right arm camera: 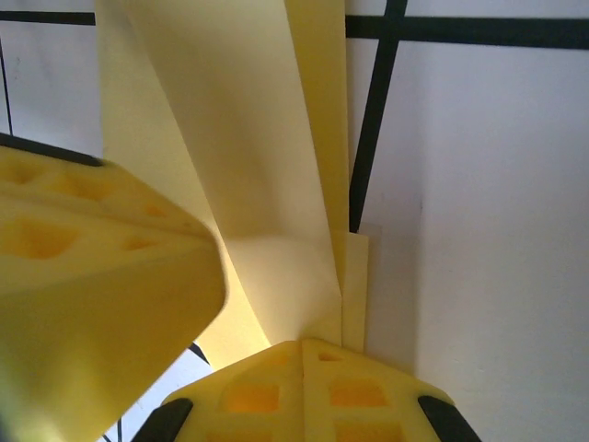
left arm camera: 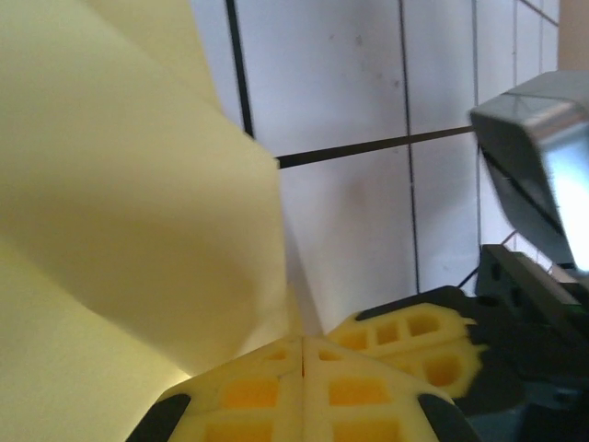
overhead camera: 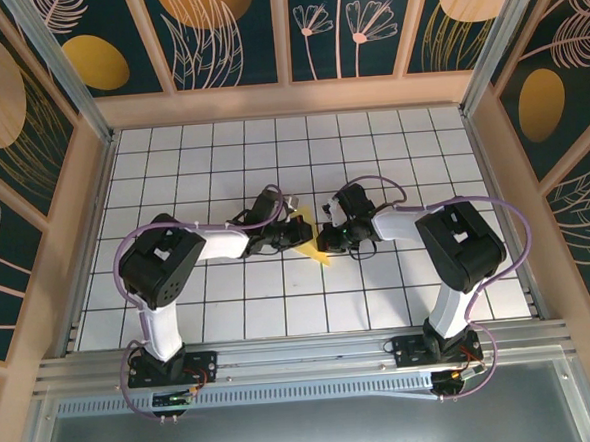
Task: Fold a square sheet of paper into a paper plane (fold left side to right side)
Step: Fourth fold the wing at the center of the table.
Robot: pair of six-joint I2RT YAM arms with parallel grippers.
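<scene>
Two pinches on: left gripper (left arm camera: 304,352) and right gripper (right arm camera: 304,354) both clamp the yellow paper (overhead camera: 321,255) mid tiled table (overhead camera: 231,315). Narrow layered flaps are creased, so I'd say it's well along, but the dart is not yet finished.

Pretty clearly a robotics lab test cell, not anybody's home: a white grid-tiled table (overhead camera: 391,145) boxed in by a wooden frame (overhead camera: 288,98) with teal leaf-print panels (overhead camera: 223,30). The left arm (overhead camera: 163,279) and right arm (overhead camera: 457,251) are bolted to an aluminium rail (overhead camera: 304,366) along the near edge.
</scene>
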